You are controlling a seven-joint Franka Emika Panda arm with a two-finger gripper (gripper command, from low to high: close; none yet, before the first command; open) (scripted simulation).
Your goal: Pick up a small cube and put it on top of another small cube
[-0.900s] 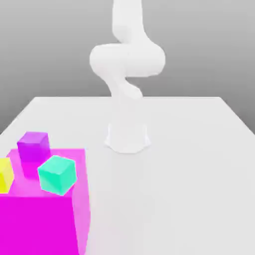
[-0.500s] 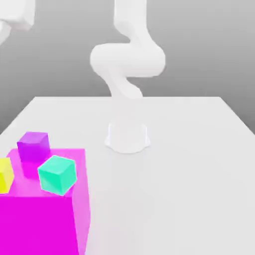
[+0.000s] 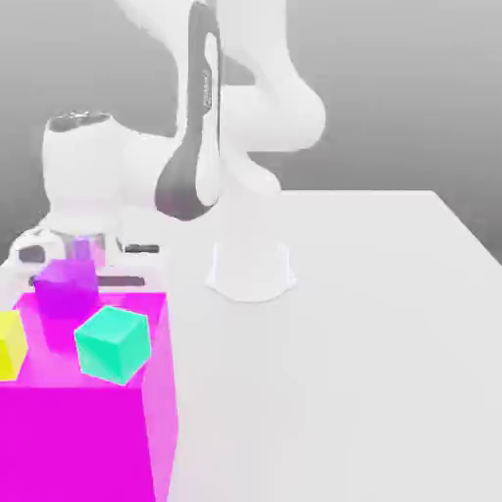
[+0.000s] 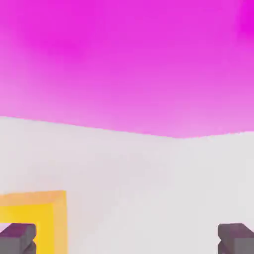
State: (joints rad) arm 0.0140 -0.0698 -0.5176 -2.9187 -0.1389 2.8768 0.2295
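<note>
The teal cube point(image 3: 113, 343) rests on top of the big magenta block point(image 3: 88, 431), toward the block's right side in the exterior view. My gripper point(image 3: 86, 247) hangs low just behind that block, above and behind the purple cube. In the hand view my gripper point(image 4: 126, 240) is open, its two dark fingertips point(image 4: 17, 238) far apart with nothing between them. The small orange cube point(image 4: 32, 221) lies on the white table right by one fingertip, its lit face yellowish. The magenta block's wall point(image 4: 129, 64) stands just beyond it.
A purple cube point(image 3: 67, 286) and a yellow cube point(image 3: 10, 343) also sit on the magenta block. The arm's white base point(image 3: 251, 270) stands mid-table. White table point(image 3: 373, 343) stretches to the exterior view's right.
The arm has swung down on the exterior view's left, bringing the hand low behind the magenta block. The cubes have not moved.
</note>
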